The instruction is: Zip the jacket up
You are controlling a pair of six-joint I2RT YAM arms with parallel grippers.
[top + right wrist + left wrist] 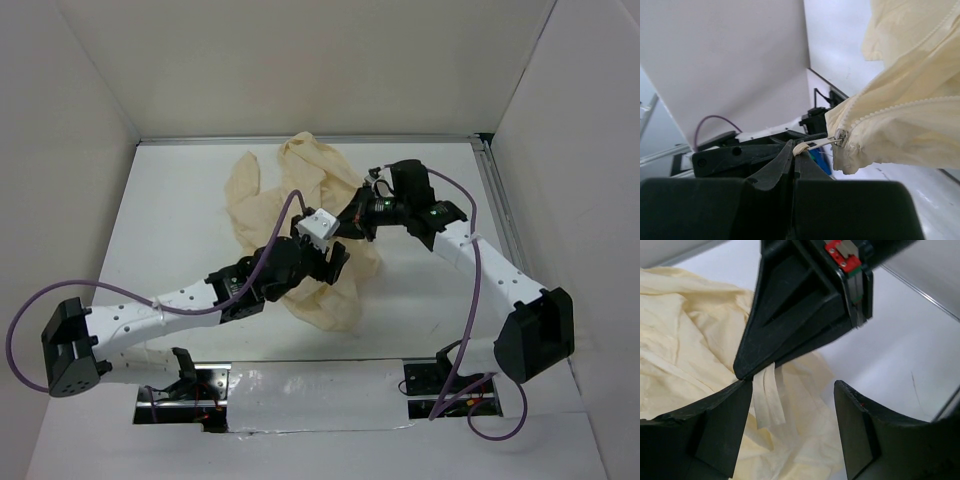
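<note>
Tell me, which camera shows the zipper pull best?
The right wrist view: the zipper pull sits close up, pinched by the shut right tool, with the teeth on the jacket visible. The top view shows only crumpled fabric; the left wrist view shows fabric, no zipper.

The jacket (pixel 262 205) is viewed by the top external camera from high above and behind the arm bases, facing down from afar, so the table (pixel 180 240) around it is taken in whole. From the left wrist, the jacket is looked down on from very near, between the parted fingers of the left gripper (pixel 792 390). The black wedge above it is probably the right gripper (pixel 747 371). From the right wrist, the jacket's zipper pull (pixel 815 145) is seen close up, sideways along closed fingers. The jacket is shared by all three views.
</note>
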